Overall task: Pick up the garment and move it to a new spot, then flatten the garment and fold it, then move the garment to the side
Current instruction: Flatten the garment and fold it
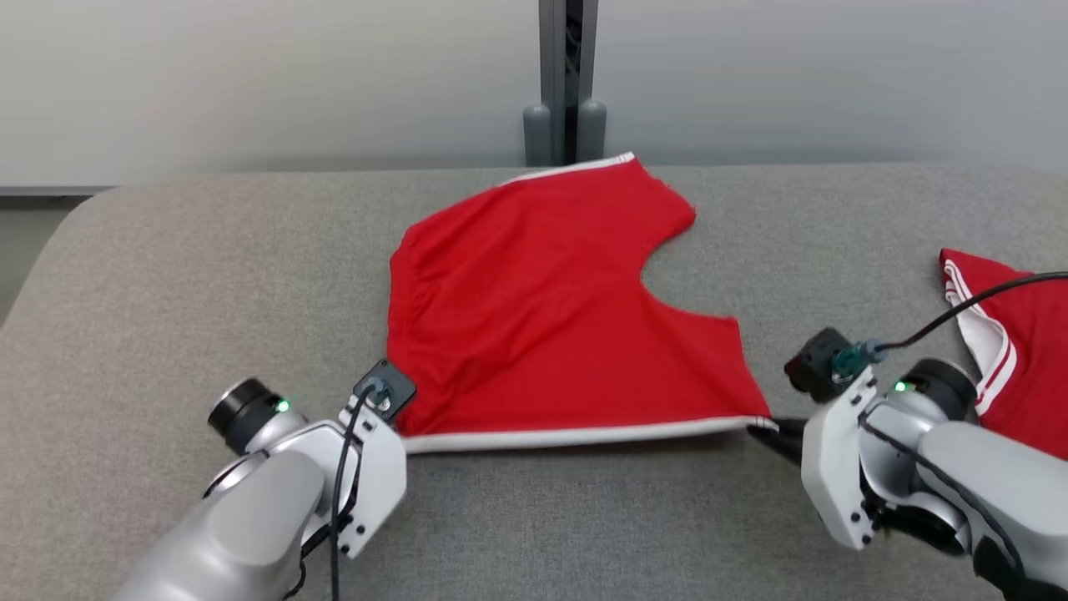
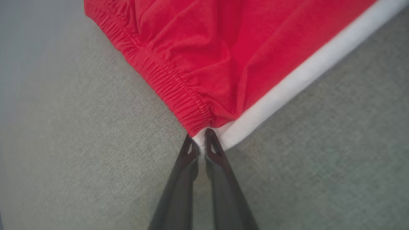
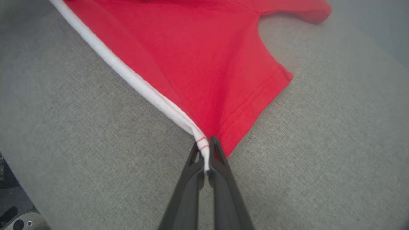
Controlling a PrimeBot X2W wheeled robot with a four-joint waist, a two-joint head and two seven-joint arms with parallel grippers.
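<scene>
Flattening step: both arms are stretching the red garment (image 1: 534,309) taut, mid-way across the grey table (image 1: 167,275).
Left gripper (image 2: 199,137): jaws are pinching the near-left waistband corner.
Right gripper (image 3: 207,147): jaws are pinching the near-right white-trimmed hem corner.
Next: probably calling for an even fold.

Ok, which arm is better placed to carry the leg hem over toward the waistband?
Right: the right gripper grips the red shorts at the leg-hem corner; the left gripper pinches the waistband corner.

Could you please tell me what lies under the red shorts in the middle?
The red shorts rest on the grey fabric surface, seen around them; anything else beneath the cloth is hidden.
</scene>
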